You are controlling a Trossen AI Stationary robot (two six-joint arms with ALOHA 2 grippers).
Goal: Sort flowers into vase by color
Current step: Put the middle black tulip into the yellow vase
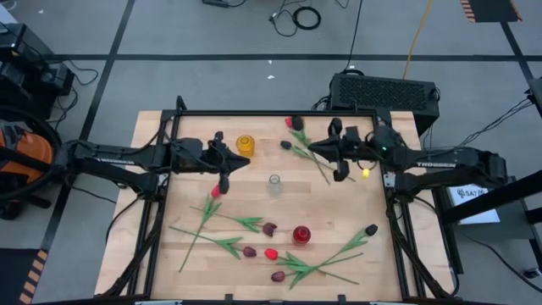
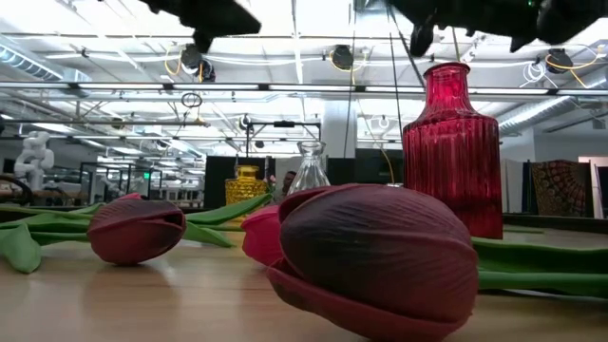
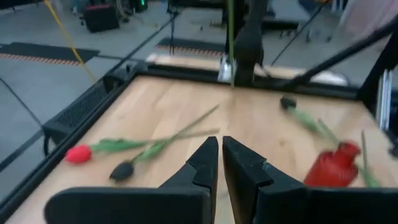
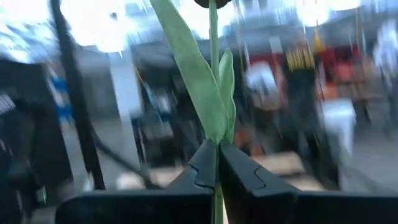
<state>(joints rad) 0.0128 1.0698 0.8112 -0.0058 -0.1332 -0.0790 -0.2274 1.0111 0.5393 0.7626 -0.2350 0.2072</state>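
My right gripper (image 4: 217, 146) is raised above the table's far right (image 1: 315, 151) and shut on a tulip. Its green stem and long leaf (image 4: 199, 74) rise to a dark head (image 4: 211, 2). My left gripper (image 3: 220, 146) hovers over the far left (image 1: 246, 163), shut, with nothing between its fingers. A red tulip (image 1: 292, 123) and a dark tulip (image 1: 286, 146) lie flat near the far edge. Several more tulips (image 1: 254, 250) lie on the near half. A yellow vase (image 1: 246, 144), a clear vase (image 1: 274, 182) and a red vase (image 1: 301, 235) stand upright. My right gripper pinches the tulip's thin stem (image 4: 215, 138) between its two fingers, just below where the leaves branch off. The stem crosses the fingers and stands upright, head up. A short piece of stem (image 4: 217, 205) runs on below the fingers. The flower is lifted clear of the table.
A black frame (image 1: 271, 113) borders the wooden table. A red-headed tulip (image 1: 216, 191) lies on the table below my left gripper. In the low view a maroon head (image 2: 380, 256) fills the foreground before the red vase (image 2: 451, 142). A black box (image 1: 385, 89) sits behind the far edge.
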